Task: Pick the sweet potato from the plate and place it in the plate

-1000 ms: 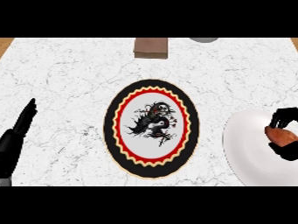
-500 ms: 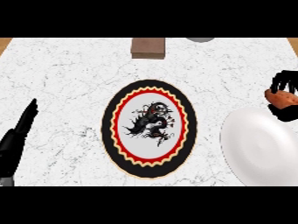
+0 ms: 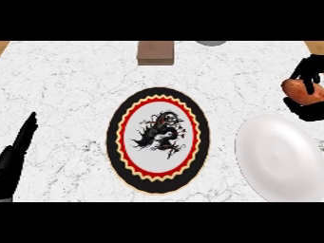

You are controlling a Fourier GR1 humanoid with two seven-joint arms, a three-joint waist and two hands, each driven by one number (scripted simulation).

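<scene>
Right hand (image 3: 317, 90) curls round sweet potato (image 3: 306, 91), above white plate (image 3: 282, 159), w/ dragon plate (image 3: 158, 140) to its left as target; left hand (image 3: 14, 156) rests, fingers straight.

Pretty clearly a kitchen. The bench (image 3: 66, 80) has a white marble-look top with grey veining, and a strip of wood shows past its far corners. Dinnerware sits out on it: a decorated plate (image 3: 158, 140) with a black rim, a red zigzag band and a dragon figure in the middle, and just right of it a plain white plate (image 3: 280, 156). Beyond the decorated plate, at the bench's far edge, there's a brown wooden block (image 3: 155, 52) and something grey (image 3: 211, 42), cut off.
</scene>
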